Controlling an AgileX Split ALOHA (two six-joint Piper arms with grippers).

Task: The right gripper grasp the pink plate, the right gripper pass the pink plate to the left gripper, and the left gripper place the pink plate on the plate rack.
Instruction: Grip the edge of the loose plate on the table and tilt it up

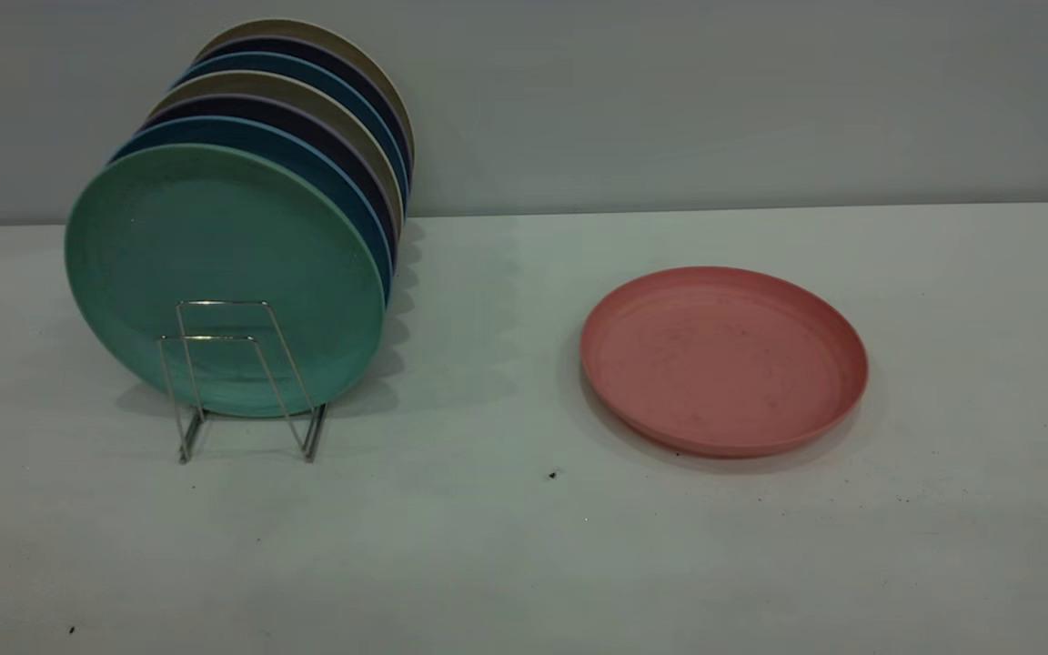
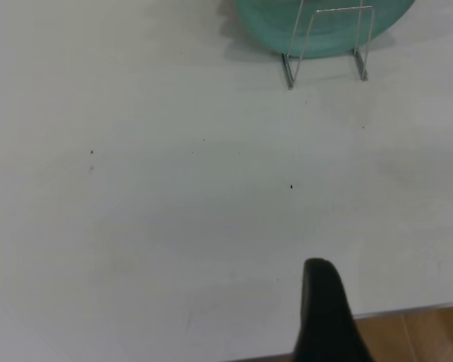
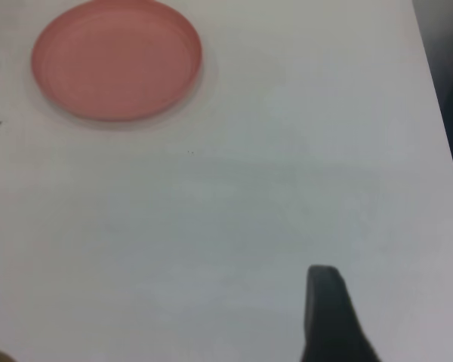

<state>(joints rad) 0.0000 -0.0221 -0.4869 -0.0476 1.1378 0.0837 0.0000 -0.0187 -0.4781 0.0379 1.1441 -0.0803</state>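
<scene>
While no arm is seen in the exterior view, the white table (image 1: 506, 546) is shown as the largest thing, and on it a row of upright plates is held in the plate rack (image 1: 242, 382), taken here as the landmark. At the front of that row the teal-green plate (image 1: 215, 273) is stood on edge, with blue, dark and beige plates (image 1: 306, 100) lined up behind it; two silver wire loops of the rack are seen in front of the green plate, unoccupied. To the right of the rack, well apart from it, the pink plate (image 1: 724, 359) is laid flat on the table, right side up. It is round, salmon-pink and matte, with a low raised rim all round and faint dark specks scattered over its flat middle; a soft shadow is cast along its near edge. Nothing is touching it. A small dark speck (image 1: 552, 474) is seen on the table between rack and plate, nearer the camera. The left gripper (image 2: 325, 317) is shown only as one black finger in its own wrist view, held above bare table well short of the rack's feet; the right gripper (image 3: 328, 317) is likewise shown as a single black finger, well apart from the pink plate. The left pair of fingers is open; how far the right pair is spread cannot be told.
</scene>
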